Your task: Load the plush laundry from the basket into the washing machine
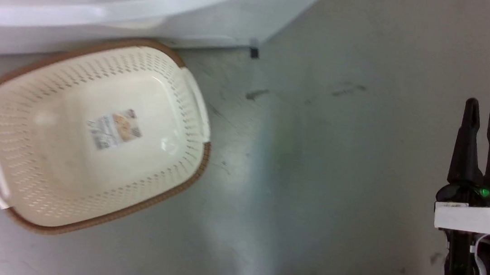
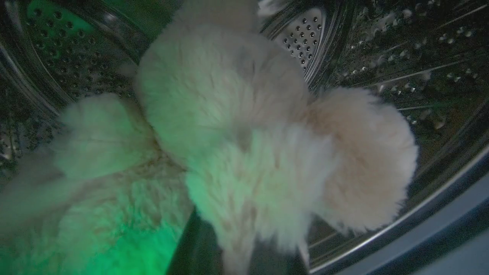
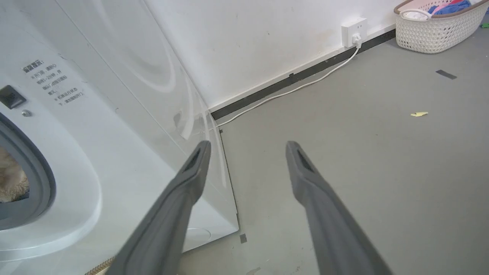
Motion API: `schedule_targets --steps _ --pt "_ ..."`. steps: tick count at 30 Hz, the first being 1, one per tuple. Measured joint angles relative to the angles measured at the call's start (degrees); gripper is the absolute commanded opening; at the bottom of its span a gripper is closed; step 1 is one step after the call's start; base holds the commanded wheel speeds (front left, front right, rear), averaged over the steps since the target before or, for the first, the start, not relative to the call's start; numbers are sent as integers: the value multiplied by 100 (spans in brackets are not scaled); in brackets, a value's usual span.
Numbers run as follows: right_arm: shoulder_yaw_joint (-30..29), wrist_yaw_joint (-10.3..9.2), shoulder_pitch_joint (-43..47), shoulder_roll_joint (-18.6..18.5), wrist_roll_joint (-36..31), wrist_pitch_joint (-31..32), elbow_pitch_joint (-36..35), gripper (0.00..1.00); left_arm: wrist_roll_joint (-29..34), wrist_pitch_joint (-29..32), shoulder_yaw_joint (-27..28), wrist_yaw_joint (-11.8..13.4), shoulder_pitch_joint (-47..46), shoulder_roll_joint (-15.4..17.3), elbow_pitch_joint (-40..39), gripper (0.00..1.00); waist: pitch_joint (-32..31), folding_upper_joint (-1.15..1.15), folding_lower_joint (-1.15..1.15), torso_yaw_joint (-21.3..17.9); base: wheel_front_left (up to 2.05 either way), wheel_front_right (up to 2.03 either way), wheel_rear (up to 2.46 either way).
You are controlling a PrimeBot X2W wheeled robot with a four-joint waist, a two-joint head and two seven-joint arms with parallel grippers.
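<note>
- Plush [image 2: 237, 126] is inside the drum [image 2: 420, 49], straight ahead of the left gripper [image 2: 235, 256]. Its body runs away from the fingers toward the drum's back, with limbs to either side.
- Left gripper: jaws narrow, with a tuft of fur running down between the two dark fingers. We judge it is pinching the plush.
- Right gripper [image 3: 248, 145]: jaws wide and holding nothing. It is outside the washer [image 3: 95, 126], well apart from the plush, and points along the floor.
- Basket [image 1: 167, 179] on the floor before the washer holds no plush.
- Judgement: the left arm owns the next move. The plush is past the door seal, so letting go and drawing straight back should do.
</note>
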Motion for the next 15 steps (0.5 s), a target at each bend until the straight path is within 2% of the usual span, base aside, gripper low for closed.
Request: schedule_targets --steps 6,15 --pt "189 0 -16 0 166 0 -132 100 101 26 -30 -12 -1034 -99 1007 0 411 0 0 -329 0 0 0" --pt "399 0 -16 -1 272 0 -170 100 53 -171 -12 7 -1873 -257 2205 0 809 0 -1 -601 0 0 0"
